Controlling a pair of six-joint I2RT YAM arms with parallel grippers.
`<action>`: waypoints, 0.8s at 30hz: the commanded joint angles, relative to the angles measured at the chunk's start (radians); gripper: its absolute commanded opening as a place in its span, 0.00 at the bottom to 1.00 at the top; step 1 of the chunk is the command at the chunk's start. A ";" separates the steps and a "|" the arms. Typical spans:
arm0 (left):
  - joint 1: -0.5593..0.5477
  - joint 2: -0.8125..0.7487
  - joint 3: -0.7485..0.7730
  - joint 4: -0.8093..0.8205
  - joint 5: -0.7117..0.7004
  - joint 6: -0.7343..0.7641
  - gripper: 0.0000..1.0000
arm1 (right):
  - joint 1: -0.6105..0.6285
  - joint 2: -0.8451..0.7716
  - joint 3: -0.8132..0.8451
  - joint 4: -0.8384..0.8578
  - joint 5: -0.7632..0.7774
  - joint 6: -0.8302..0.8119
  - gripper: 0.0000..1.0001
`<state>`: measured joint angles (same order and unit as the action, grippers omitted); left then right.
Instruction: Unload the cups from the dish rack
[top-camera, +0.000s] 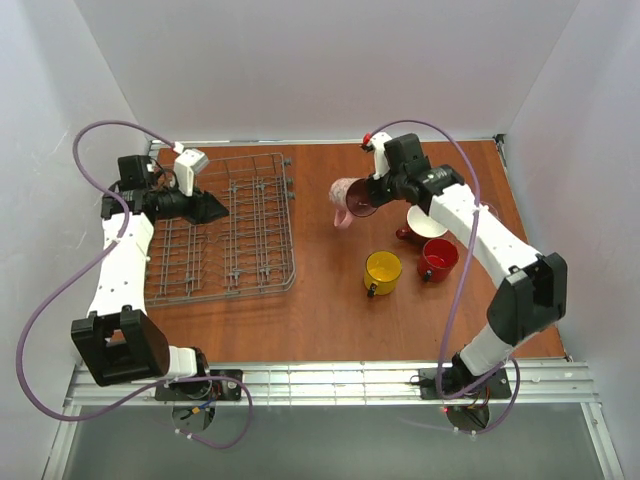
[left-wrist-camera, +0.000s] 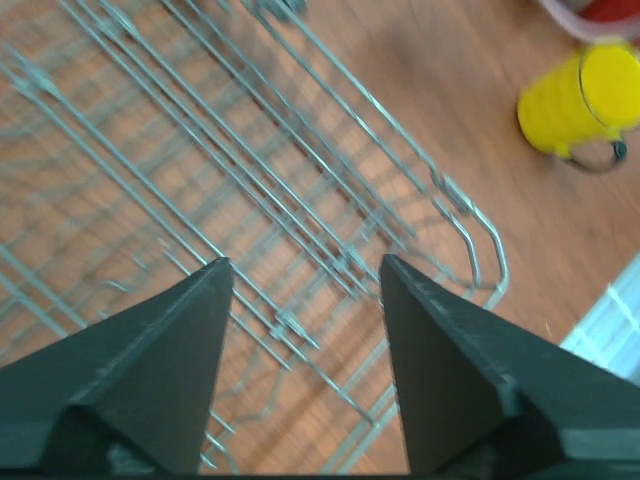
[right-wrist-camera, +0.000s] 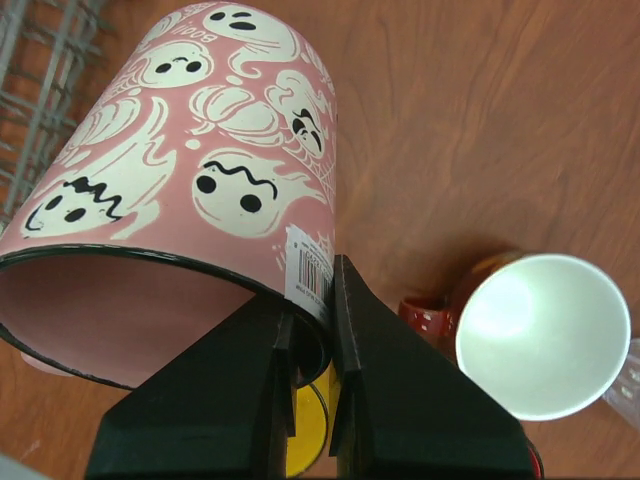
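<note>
Nearly done, we judge: the dish rack (top-camera: 225, 230) shows no cups; yellow mug (top-camera: 382, 268), red mug (top-camera: 438, 257) and white-lined dark red mug (top-camera: 425, 222) stand on the table (top-camera: 330, 320). Our right gripper (right-wrist-camera: 318, 300) clamps the tilted pink mug (right-wrist-camera: 210, 170) beside the rack (not yet set down); the left gripper (left-wrist-camera: 305, 285) gapes over the rack's wires.

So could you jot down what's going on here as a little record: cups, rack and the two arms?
dish rack: on the left of the table, no cups visible in it
pink mug: held tilted by the right arm, jaws shut on its rim
yellow mug, red mug, dark red mug with white inside: upright on the table, right of the rack
left arm: over the rack, jaws open, holding nothing
</note>
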<state>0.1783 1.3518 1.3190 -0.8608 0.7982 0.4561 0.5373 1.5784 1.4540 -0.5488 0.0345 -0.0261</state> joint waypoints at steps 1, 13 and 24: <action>-0.066 -0.031 -0.038 -0.116 -0.008 0.093 0.55 | -0.071 0.081 0.149 -0.180 -0.180 0.029 0.01; -0.548 -0.074 -0.187 -0.044 -0.372 0.191 0.66 | -0.128 0.452 0.571 -0.497 -0.107 -0.034 0.01; -0.734 -0.022 -0.277 -0.027 -0.540 0.343 0.70 | -0.164 0.591 0.664 -0.642 0.024 -0.067 0.01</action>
<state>-0.5350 1.3323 1.0607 -0.9020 0.3305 0.7261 0.3988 2.1715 2.0537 -1.1397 0.0254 -0.0784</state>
